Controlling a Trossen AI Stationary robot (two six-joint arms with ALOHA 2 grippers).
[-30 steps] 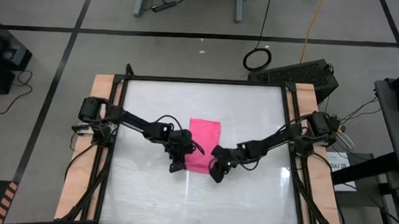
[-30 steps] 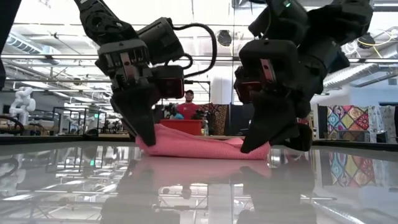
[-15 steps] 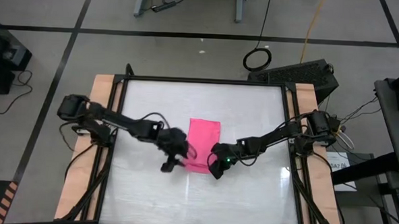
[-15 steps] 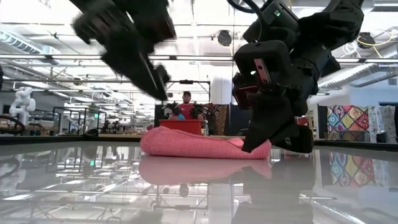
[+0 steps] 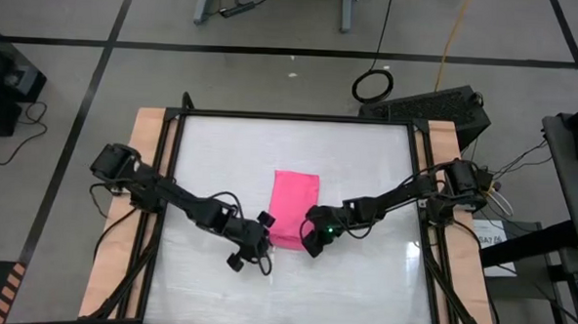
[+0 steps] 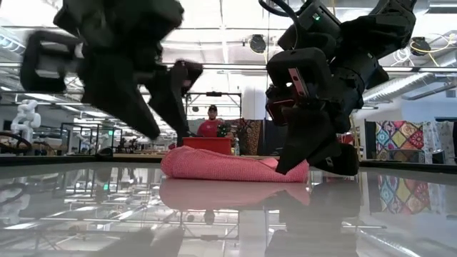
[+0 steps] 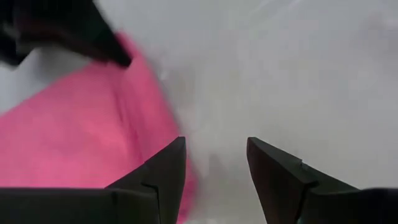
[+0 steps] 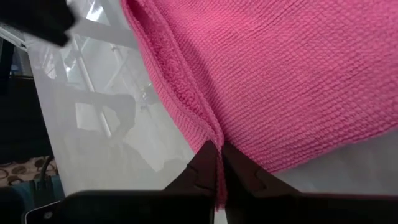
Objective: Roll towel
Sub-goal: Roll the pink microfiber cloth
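The pink towel (image 5: 295,203) lies on the white table, its near edge a thicker fold (image 6: 228,165). My right gripper (image 5: 308,243) is shut on that near edge, close to its right corner. My left gripper (image 5: 250,246) hangs open above the table, just off the towel's near left corner. In the left wrist view its fingers (image 7: 216,168) stand apart over bare table, with the towel (image 7: 74,143) to one side. In the low view it (image 6: 170,134) is raised clear of the cloth. My right gripper pinches the towel's folded-over near edge (image 8: 208,134) between its two shut fingers, by the right corner. The fingers come from above, slanting in from the table's right (image 6: 285,165). The towel rests flat on the table, slack.
The glossy white table top (image 5: 367,156) has a black frame and wooden side rails (image 5: 142,175). Bare surface lies on all sides of the towel. In the low view a person in red (image 6: 213,123) stands far behind the table.
My left gripper has opened and let go of the towel's near left corner. It has risen and drawn back toward the table's near left. The freed corner has dropped back onto the table.
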